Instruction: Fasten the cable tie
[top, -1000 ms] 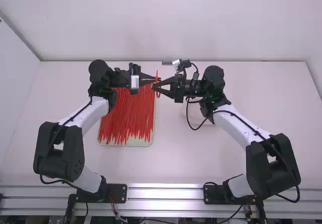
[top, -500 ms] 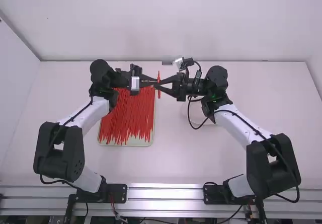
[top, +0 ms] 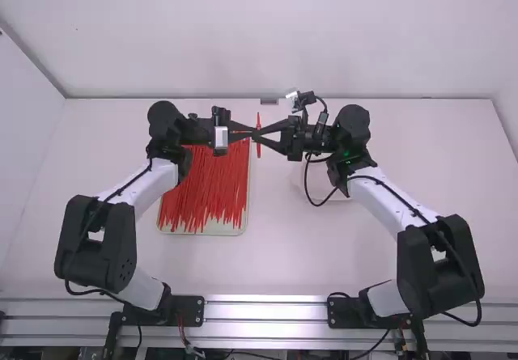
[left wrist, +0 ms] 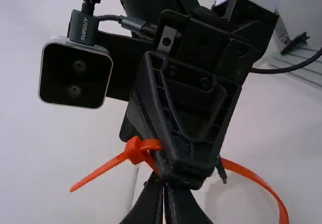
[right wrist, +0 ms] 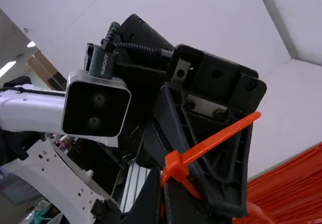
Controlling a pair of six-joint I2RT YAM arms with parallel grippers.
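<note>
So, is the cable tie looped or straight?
Looped: the tie has its tail through its head, and the band curves round in an arc.

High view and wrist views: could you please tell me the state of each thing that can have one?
Tie: looped, tail through head, held aloft.
Left gripper: shut on tie.
Right gripper: shut on tie.
Spare ties: straight, unfastened, piled on board.

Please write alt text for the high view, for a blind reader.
Two robot arms meet above a white table, left gripper and right gripper both shut on one red cable tie. A tray of red ties lies beside the left arm.
</note>
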